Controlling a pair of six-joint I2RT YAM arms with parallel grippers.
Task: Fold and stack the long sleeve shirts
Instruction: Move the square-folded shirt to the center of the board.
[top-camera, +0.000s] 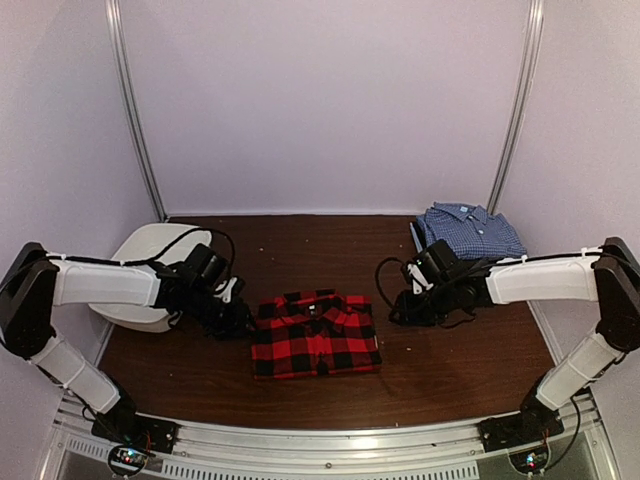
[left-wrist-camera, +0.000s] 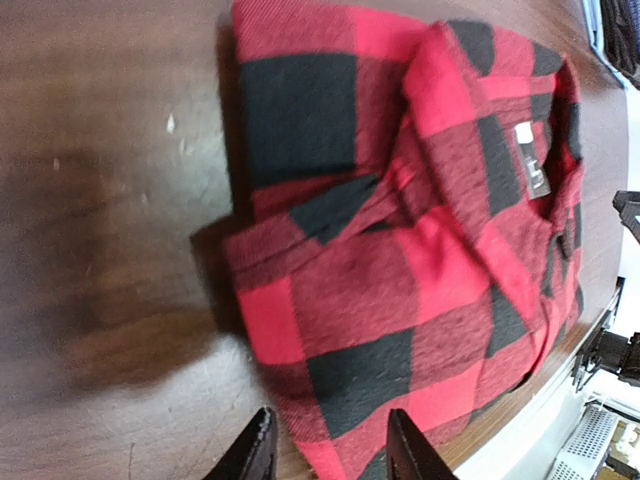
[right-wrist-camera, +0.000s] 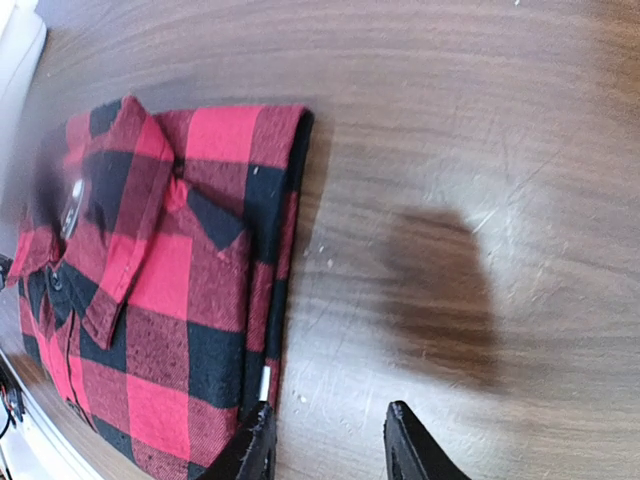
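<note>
The red-and-black plaid shirt (top-camera: 315, 334) lies folded, collar up, at the middle of the brown table. It fills the left wrist view (left-wrist-camera: 400, 250) and the left part of the right wrist view (right-wrist-camera: 170, 290). The blue-and-white check shirt (top-camera: 470, 229) lies folded at the back right. My left gripper (top-camera: 240, 318) is open and empty just above the plaid shirt's left edge (left-wrist-camera: 330, 455). My right gripper (top-camera: 400, 312) is open and empty over bare table just right of the shirt's right edge (right-wrist-camera: 325, 450).
A white plastic tub (top-camera: 150, 275) stands at the left, behind my left arm. The table (top-camera: 460, 360) is dark brown wood with white walls around it. A metal rail (top-camera: 330, 440) runs along the near edge.
</note>
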